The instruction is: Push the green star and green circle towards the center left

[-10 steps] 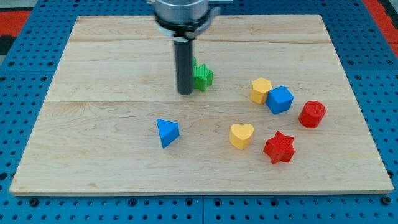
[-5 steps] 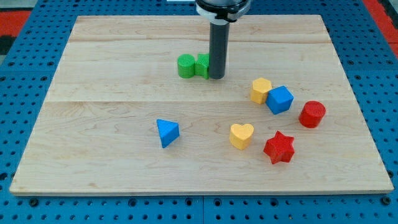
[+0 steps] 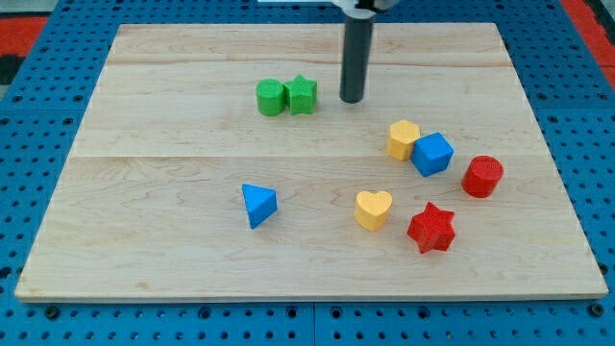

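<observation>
The green circle (image 3: 271, 98) and the green star (image 3: 301, 94) sit side by side, touching, in the upper middle of the wooden board (image 3: 173, 202), the circle on the left. My tip (image 3: 353, 100) stands to the right of the star, apart from it by a clear gap.
A blue triangle (image 3: 258, 205) lies below the green pair. To the right are a yellow hexagon (image 3: 404, 139), a blue cube (image 3: 431, 154), a red cylinder (image 3: 482, 177), a yellow heart (image 3: 373, 209) and a red star (image 3: 430, 228).
My tip moved from left of the star to its right. The green pair shifted a little to the left, and my tip has drawn back to the right, off the star.
</observation>
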